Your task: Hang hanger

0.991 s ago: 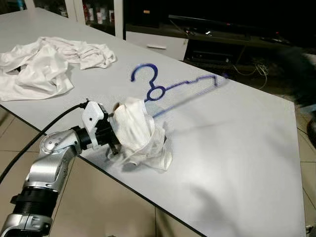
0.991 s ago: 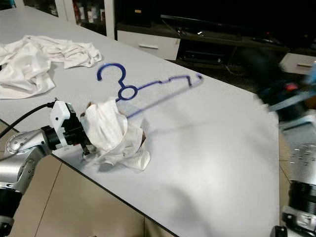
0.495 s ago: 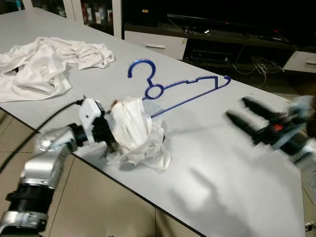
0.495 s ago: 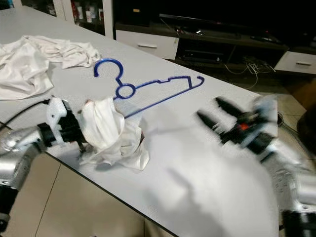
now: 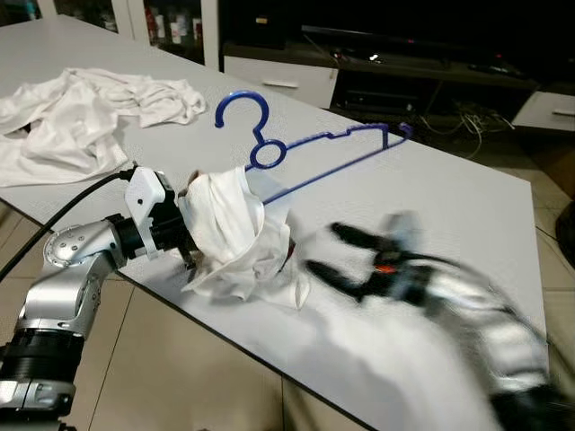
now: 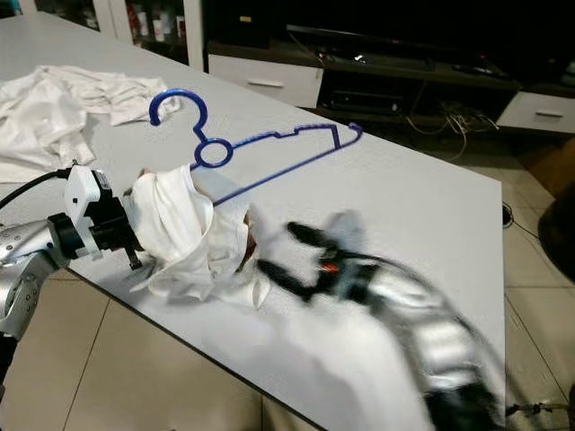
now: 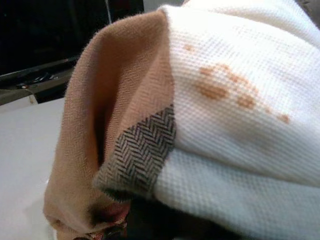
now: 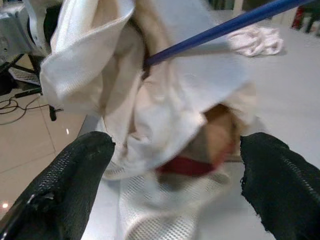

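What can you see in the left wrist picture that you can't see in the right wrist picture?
The left wrist view, up close, shows orange stains on the white cloth and a herringbone patch on a tan fabric fold.

The right wrist view shows the blue hanger bar, the right gripper with its fingers spread wide before the cloth, and another white garment further back on the table.

Both show the same bunched white cloth with tan fabric inside.

Light: bright and even on the white table (image 5: 467, 206), room behind dark
Blur: right arm (image 5: 449, 296) smeared by motion
Shadow: soft patch on table below it
Left wrist view: close fabric, slightly soft
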Robot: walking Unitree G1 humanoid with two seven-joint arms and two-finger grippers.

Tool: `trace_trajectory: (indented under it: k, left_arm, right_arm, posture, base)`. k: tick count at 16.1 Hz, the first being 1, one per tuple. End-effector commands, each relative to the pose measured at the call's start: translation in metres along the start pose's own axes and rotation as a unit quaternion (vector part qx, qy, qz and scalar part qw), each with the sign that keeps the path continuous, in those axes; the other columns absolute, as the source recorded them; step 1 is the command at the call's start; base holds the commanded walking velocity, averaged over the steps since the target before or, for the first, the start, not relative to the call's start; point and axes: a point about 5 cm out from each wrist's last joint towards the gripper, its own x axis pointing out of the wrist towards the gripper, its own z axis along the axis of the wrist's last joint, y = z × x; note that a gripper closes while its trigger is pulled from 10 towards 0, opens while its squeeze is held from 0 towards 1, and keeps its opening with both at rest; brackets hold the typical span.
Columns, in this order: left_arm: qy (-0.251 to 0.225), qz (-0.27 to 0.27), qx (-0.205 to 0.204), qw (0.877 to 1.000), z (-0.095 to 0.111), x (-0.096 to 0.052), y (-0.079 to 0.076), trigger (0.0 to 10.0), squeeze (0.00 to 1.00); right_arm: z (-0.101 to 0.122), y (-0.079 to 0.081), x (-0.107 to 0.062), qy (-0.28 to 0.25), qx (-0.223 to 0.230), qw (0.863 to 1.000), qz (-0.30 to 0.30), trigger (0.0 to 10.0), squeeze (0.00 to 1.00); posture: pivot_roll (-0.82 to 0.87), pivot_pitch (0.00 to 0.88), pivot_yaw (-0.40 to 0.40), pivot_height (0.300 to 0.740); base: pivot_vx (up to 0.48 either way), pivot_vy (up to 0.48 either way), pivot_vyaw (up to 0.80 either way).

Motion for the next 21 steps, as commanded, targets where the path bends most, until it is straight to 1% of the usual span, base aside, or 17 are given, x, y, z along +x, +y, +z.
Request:
trace_trajectory:
  k: [1,3,6,7,8,10,11,12,15,16,17,18,19,21]
  left_arm:
    - [-0.012,-0.007,0.007,1.000,0.006,0.003,-0.003,0.0,0.00]
    - [-0.013,-0.009,0.003,1.000,0.005,0.004,-0.005,0.0,0.00]
    - [-0.014,-0.011,0.002,1.000,0.005,0.005,-0.007,0.0,0.00]
    - [-0.014,-0.011,0.002,1.000,0.005,0.005,-0.007,0.0,0.00]
    - [-0.014,-0.012,0.002,1.000,0.005,0.006,-0.007,0.0,0.00]
    - [-0.014,-0.012,0.003,1.000,0.006,0.006,-0.007,0.0,0.00]
    - [-0.014,-0.012,0.003,1.000,0.006,0.006,-0.007,0.0,0.00]
    - [-0.014,-0.011,0.003,1.000,0.006,0.006,-0.006,0.0,0.00]
    - [-0.014,-0.006,0.005,1.000,0.007,0.005,-0.006,0.0,0.00]
    - [-0.015,-0.002,0.006,1.000,0.007,0.004,-0.005,0.0,0.00]
    - [-0.015,-0.001,0.006,1.000,0.007,0.004,-0.005,0.0,0.00]
    - [-0.015,0.001,0.007,1.000,0.007,0.004,-0.004,0.0,0.00]
    - [-0.015,0.002,0.007,1.000,0.007,0.003,-0.004,0.0,0.00]
    - [-0.015,0.002,0.007,1.000,0.006,0.003,-0.004,0.0,0.00]
  right_arm:
    - [-0.003,-0.005,0.004,0.013,-0.011,1.000,-0.021,10.0,0.00]
    - [-0.009,-0.008,0.024,0.022,-0.014,0.999,-0.044,10.0,0.00]
    - [-0.014,-0.011,0.043,0.028,-0.018,0.997,-0.068,10.0,0.00]
    - [-0.014,-0.012,0.045,0.028,-0.019,0.997,-0.074,10.0,0.00]
    - [-0.018,-0.010,0.053,0.033,-0.013,0.997,-0.071,10.0,0.00]
    - [-0.024,-0.001,0.060,0.037,0.004,0.998,-0.042,10.0,0.00]
    - [-0.027,0.000,0.062,0.043,0.012,0.998,-0.043,3.2,0.00]
    - [-0.030,-0.003,0.064,0.051,0.025,0.997,-0.056,0.0,0.00]
    - [-0.031,-0.012,0.062,0.061,0.026,0.994,-0.086,0.0,0.00]
    - [-0.024,-0.022,0.056,0.051,0.035,0.991,-0.117,0.0,0.00]
    - [-0.023,-0.023,0.056,0.049,0.037,0.991,-0.120,0.0,0.00]
    - [-0.017,-0.025,0.053,0.035,0.044,0.991,-0.124,0.0,0.00]
    - [-0.012,-0.026,0.051,0.020,0.049,0.991,-0.120,0.0,0.00]
    - [-0.007,-0.024,0.047,0.007,0.047,0.993,-0.105,0.0,0.00]
  posture:
    - [0.05,0.052,-0.079,0.740]
    - [0.05,0.054,-0.081,0.740]
    - [0.06,0.054,-0.081,0.740]
    - [0.06,0.054,-0.081,0.740]
    - [0.06,0.052,-0.079,0.740]
    - [0.06,0.052,-0.079,0.740]
    - [0.06,0.050,-0.079,0.740]
    - [0.06,0.051,-0.080,0.740]
    - [0.06,0.051,-0.084,0.740]
    - [0.06,0.051,-0.087,0.740]
    - [0.06,0.051,-0.087,0.740]
    - [0.06,0.050,-0.087,0.740]
    - [0.05,0.050,-0.087,0.740]
    - [0.05,0.049,-0.086,0.740]
  base:
    - [0.000,0.000,0.00]
    - [0.000,0.000,0.00]
    - [0.000,0.000,0.00]
    - [0.000,0.000,0.00]
    - [0.000,0.000,0.00]
    - [0.000,0.000,0.00]
    - [0.000,0.000,0.00]
    - [0.000,0.000,0.00]
    - [0.000,0.000,0.00]
    - [0.000,0.000,0.00]
    - [0.000,0.000,0.00]
    - [0.000,0.000,0.00]
    - [0.000,0.000,0.00]
    - [0.000,0.000,0.00]
